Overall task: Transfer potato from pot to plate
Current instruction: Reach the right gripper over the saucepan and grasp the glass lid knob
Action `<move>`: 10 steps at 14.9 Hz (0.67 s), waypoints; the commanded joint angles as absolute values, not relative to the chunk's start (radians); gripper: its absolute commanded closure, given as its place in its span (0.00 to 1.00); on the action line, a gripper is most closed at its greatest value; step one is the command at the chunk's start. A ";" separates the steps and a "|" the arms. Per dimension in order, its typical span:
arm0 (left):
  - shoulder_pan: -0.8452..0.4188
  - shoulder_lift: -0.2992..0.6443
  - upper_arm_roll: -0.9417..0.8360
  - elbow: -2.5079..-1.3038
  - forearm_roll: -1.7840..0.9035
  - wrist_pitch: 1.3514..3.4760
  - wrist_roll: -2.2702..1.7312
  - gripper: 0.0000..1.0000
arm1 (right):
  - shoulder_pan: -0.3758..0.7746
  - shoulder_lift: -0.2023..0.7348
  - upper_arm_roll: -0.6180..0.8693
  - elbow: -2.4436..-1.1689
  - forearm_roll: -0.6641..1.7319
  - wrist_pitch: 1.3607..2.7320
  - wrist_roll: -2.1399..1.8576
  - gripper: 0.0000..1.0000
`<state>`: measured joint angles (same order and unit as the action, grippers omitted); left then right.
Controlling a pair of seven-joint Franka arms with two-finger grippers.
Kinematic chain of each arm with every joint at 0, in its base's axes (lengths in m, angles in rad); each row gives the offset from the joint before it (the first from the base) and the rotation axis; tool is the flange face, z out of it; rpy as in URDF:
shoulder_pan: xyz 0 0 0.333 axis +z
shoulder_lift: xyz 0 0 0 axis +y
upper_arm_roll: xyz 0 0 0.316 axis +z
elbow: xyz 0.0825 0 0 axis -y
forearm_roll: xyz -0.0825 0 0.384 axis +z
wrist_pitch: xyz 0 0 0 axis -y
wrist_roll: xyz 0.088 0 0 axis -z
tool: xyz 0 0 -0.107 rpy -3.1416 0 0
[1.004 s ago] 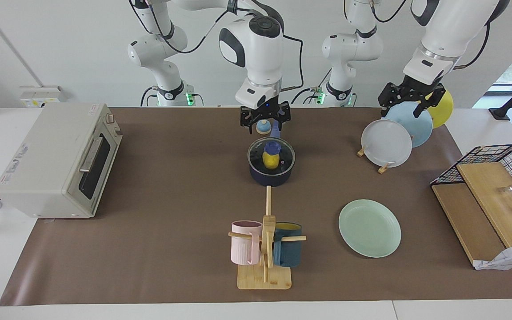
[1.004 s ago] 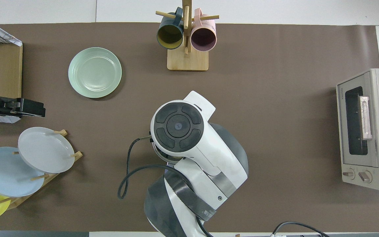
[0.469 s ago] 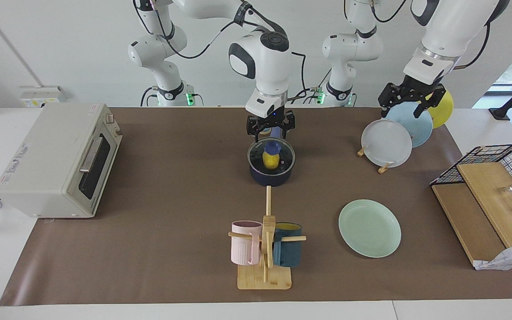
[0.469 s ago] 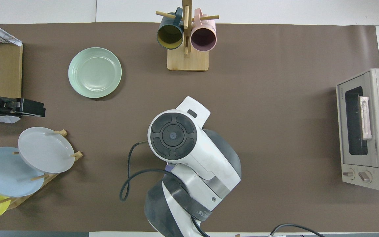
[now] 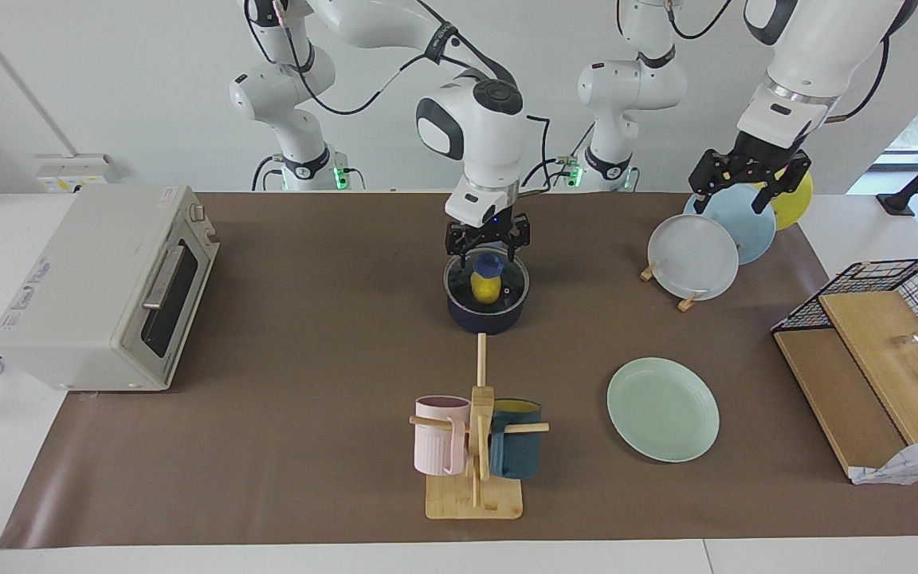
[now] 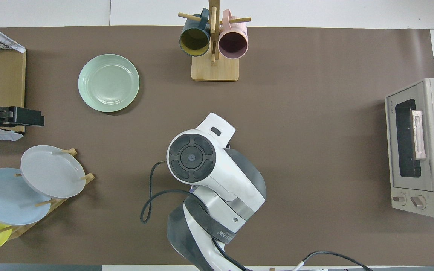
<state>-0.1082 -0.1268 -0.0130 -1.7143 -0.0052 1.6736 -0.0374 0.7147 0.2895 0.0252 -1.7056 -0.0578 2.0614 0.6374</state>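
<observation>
At the centre of the facing frame we see the potato [image 5: 485, 288] inside the pot [image 5: 487, 303], standing on end under a clear lid with a blue knob [image 5: 489, 262]. The right gripper [image 5: 488, 239] hangs over that knob, fingers spread. The empty plate [image 5: 663, 409] lies lower right on the bench [image 5: 307, 335]. The left gripper [image 5: 750, 174], fingers spread, waits over the plate rack [image 5: 694, 255] at upper right.

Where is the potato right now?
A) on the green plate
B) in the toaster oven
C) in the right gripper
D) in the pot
D: the potato sits in the pot, seen under its glass lid, with the right gripper just above the lid.
</observation>
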 commanded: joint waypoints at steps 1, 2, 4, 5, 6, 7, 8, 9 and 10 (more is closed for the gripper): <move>-0.107 -0.155 -0.015 -1.752 -0.015 1.713 -0.043 0.00 | 0.722 0.279 0.021 -1.756 -0.074 2.115 0.664 0.00; -0.112 -0.155 -0.017 -1.752 -0.015 1.715 -0.041 0.00 | 0.727 0.281 0.021 -1.758 -0.074 2.117 0.666 0.00; -0.115 -0.155 -0.018 -1.753 -0.015 1.713 -0.035 0.00 | 0.753 0.287 0.020 -1.761 -0.075 2.118 0.669 0.00; -0.117 -0.155 -0.023 -1.753 -0.015 1.713 -0.035 0.00 | 0.752 0.288 0.020 -1.772 -0.080 2.129 0.667 0.00; -0.117 -0.155 -0.025 -1.753 -0.015 1.713 -0.037 0.00 | 0.752 0.285 0.020 -1.790 -0.084 2.150 0.667 0.00; -0.117 -0.155 -0.025 -1.753 -0.015 1.712 -0.035 0.00 | 0.752 0.285 0.020 -1.804 -0.087 2.163 0.666 0.00; -0.120 -0.156 -0.025 -1.755 -0.015 1.712 -0.034 0.00 | 0.752 0.285 0.020 -1.805 -0.095 2.164 0.666 0.00; -0.124 -0.158 -0.025 -1.762 -0.015 1.710 -0.032 0.00 | 0.752 0.285 0.020 -1.804 -0.109 2.163 0.661 0.00; -0.124 -0.161 -0.025 -1.766 -0.015 1.706 -0.031 0.00 | 0.752 0.285 0.020 -1.804 -0.120 2.163 0.660 0.00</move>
